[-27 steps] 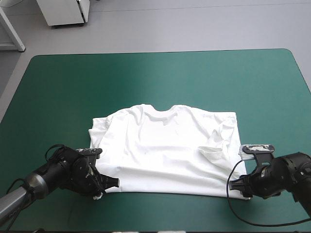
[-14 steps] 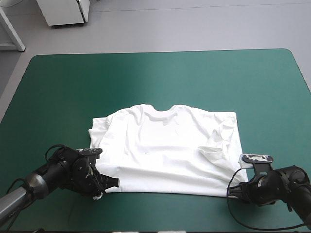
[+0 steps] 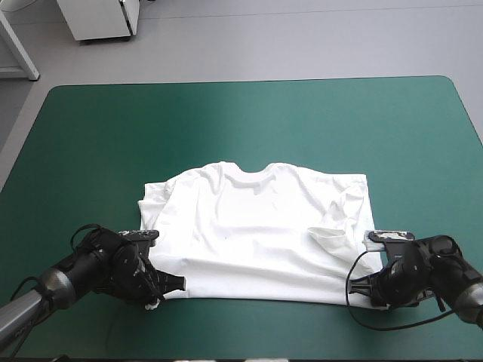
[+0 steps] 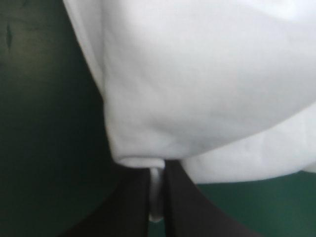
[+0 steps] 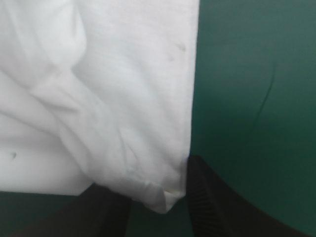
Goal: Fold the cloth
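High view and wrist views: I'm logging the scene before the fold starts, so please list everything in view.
T-shirt: one, white, spread flat on the table's near half, collar toward the far edge.
Table: one, teal-green cover, under the T-shirt.
Left gripper: one, black, shut on the T-shirt's near left corner.
Right gripper: one, black, open at the T-shirt's near right corner, which lies between its fingers.
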